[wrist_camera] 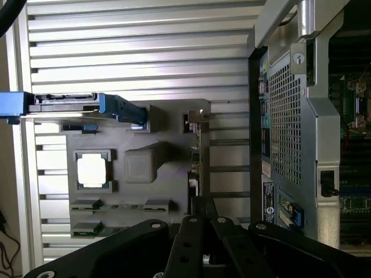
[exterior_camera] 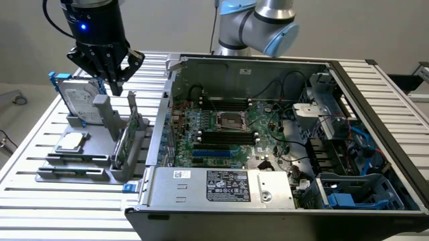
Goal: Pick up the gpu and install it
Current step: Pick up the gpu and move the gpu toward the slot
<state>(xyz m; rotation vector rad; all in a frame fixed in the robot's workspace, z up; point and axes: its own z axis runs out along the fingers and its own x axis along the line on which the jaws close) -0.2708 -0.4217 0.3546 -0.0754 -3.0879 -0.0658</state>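
Pointing straight down, the clenched hand [exterior_camera: 115, 89] hangs just above the gpu [exterior_camera: 128, 131].

The exterior view looks obliquely down from beyond one table [exterior_camera: 40, 201] edge over the whole computer case [exterior_camera: 254, 63] and grey parts holder [exterior_camera: 74, 168]; the wrist view looks straight down past the gripper [wrist_camera: 203, 205], nearer, sharing holder and case wall.

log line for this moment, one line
gripper: shut, empty | position: above thin green gpu card | card: on edge in grey holder | install: not done
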